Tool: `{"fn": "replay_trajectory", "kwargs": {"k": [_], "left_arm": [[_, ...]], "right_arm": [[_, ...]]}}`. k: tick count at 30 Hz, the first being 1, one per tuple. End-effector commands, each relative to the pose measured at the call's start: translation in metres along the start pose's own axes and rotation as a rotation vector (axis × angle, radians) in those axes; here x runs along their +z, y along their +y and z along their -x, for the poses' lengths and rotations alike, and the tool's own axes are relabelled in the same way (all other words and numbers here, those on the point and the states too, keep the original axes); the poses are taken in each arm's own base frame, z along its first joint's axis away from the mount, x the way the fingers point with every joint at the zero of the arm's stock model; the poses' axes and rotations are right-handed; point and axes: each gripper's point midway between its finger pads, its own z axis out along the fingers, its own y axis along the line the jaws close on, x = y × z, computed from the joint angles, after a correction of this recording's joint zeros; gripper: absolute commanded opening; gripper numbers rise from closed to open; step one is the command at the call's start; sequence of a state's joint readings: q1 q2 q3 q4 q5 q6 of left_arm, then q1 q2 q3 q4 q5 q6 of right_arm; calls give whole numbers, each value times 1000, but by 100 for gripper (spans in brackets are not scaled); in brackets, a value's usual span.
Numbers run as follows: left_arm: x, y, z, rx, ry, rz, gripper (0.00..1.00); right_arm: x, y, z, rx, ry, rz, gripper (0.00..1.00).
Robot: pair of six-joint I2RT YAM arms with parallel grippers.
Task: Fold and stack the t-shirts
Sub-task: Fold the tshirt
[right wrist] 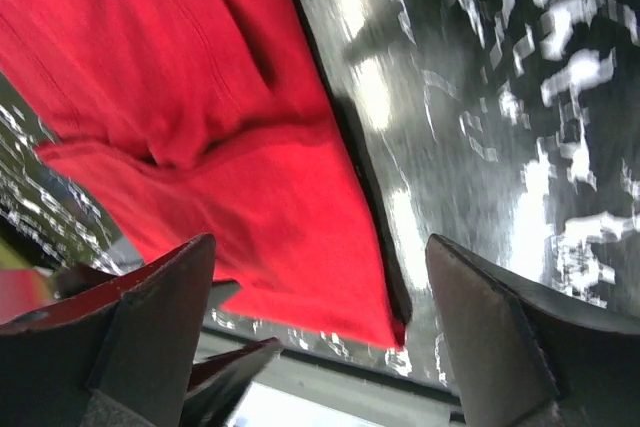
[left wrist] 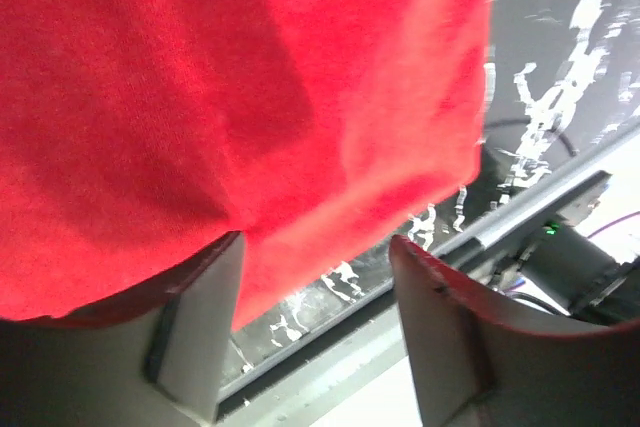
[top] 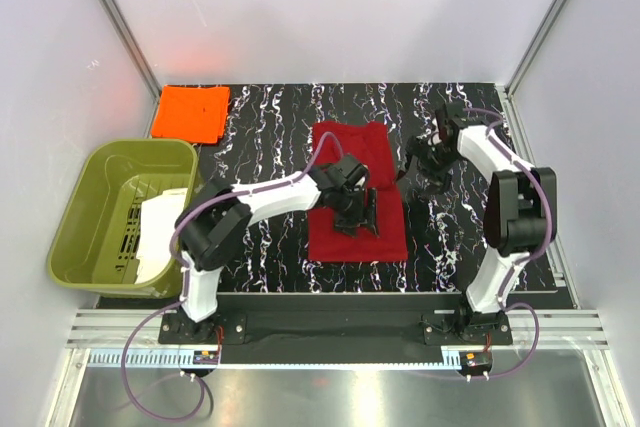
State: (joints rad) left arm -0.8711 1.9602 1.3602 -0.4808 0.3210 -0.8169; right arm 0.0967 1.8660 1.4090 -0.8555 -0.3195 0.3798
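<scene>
The crimson t-shirt (top: 335, 242) lies in the middle of the black marbled table (top: 270, 127), folded into a long strip running from far to near. Only the overhead view takes in the orange t-shirt (top: 190, 113) - a flat folded square at the far left corner - and the olive tub (top: 70, 217) off the table's left side. The left wrist view shows the red cloth's near edge close up; the right wrist view shows its right edge and a corner lying flat on the table. The left gripper (top: 358, 212) (left wrist: 318, 247) hangs over the shirt's near half, jaws apart, clamping nothing. The right gripper (top: 422, 159) (right wrist: 320, 247) hangs just right of the shirt over bare table - jaws spread wide, empty.
</scene>
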Motion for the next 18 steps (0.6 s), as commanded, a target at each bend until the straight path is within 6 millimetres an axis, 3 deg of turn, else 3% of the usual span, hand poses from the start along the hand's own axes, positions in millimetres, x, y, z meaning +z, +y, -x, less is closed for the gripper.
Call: {"fn": "replay_trajectory", "kwargs": {"k": [1, 3, 4, 6, 8, 9, 12, 18], "left_arm": [[-61, -29, 25, 50, -117, -58, 67], [-84, -20, 19, 51, -133, -26, 68], [-91, -13, 15, 47, -136, -14, 68], [-103, 16, 0, -6, -128, 17, 67], [-110, 37, -4, -98, -131, 2, 66], [-108, 57, -20, -141, -111, 15, 65], [-104, 88, -34, -247, -92, 25, 60], [-89, 109, -49, -346, -82, 47, 60]], "right_arm": [[-25, 0, -19, 7, -7, 36, 95], [-28, -1, -35, 39, 27, 51, 95], [-28, -6, -53, 77, 57, 42, 96], [-23, -16, -80, 122, 112, 32, 96], [-31, -12, -97, 162, 117, 75, 92], [-31, -13, -105, 177, 127, 85, 91], [-28, -15, -132, 243, 149, 128, 78], [-20, -27, -165, 332, 125, 161, 67]]}}
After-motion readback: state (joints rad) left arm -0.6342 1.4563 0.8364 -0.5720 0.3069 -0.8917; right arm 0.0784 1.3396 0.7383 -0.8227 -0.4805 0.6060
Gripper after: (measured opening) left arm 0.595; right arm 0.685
